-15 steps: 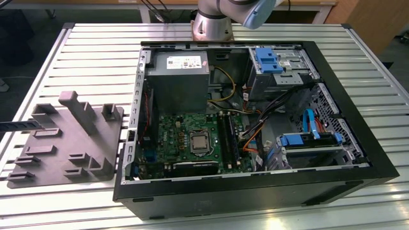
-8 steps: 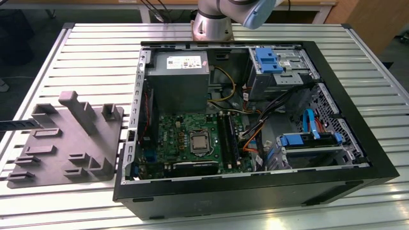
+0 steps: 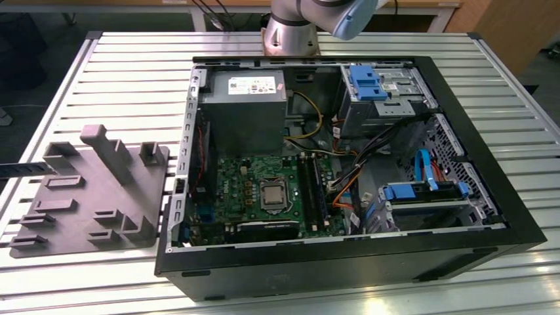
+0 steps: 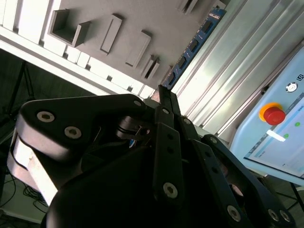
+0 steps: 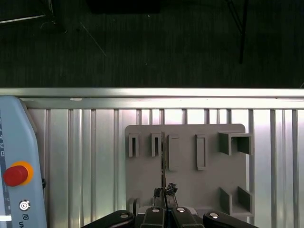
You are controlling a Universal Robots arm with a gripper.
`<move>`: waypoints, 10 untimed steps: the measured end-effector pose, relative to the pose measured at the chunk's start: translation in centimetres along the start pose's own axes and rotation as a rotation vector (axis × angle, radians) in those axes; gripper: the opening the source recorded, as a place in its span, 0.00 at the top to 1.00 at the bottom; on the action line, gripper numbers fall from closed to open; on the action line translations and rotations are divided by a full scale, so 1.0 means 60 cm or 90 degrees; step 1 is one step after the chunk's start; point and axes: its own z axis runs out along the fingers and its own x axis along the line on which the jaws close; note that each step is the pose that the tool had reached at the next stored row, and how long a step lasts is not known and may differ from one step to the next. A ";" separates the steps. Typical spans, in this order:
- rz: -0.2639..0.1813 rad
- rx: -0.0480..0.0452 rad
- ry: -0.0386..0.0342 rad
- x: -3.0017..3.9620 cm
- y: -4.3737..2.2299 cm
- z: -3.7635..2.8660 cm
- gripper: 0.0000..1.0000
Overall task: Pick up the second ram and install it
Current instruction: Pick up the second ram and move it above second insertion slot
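Note:
In both wrist views my gripper [image 4: 162, 92] [image 5: 164, 191] is shut on one end of the second ram [image 4: 194, 45], a narrow stick with dark chips on a blue board. In the first wrist view the second ram [image 5: 163, 161] shows edge-on, sticking out from the fingertips over the gray fixture [image 5: 209, 180]. In the second wrist view it runs along the edge of the gray fixture [image 4: 142, 16], above the table slats. The black memory sockets [image 3: 313, 187] lie beside the processor in the open computer case [image 3: 490, 249].
The gray fixture [image 3: 88, 197] sits on the slatted table [image 3: 131, 79] at the exterior view's left of the case. A dark strip [image 3: 25, 169] reaches in from that view's left edge. A pendant with a red button [image 5: 15, 175] [image 4: 274, 115] lies on the table.

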 end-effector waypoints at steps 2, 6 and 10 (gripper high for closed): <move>0.000 0.0005 0.0000 0.000 0.001 -0.002 0.88; 0.000 0.0014 0.0000 0.000 0.002 -0.006 0.88; 0.000 0.0023 0.0001 0.000 0.003 -0.010 0.88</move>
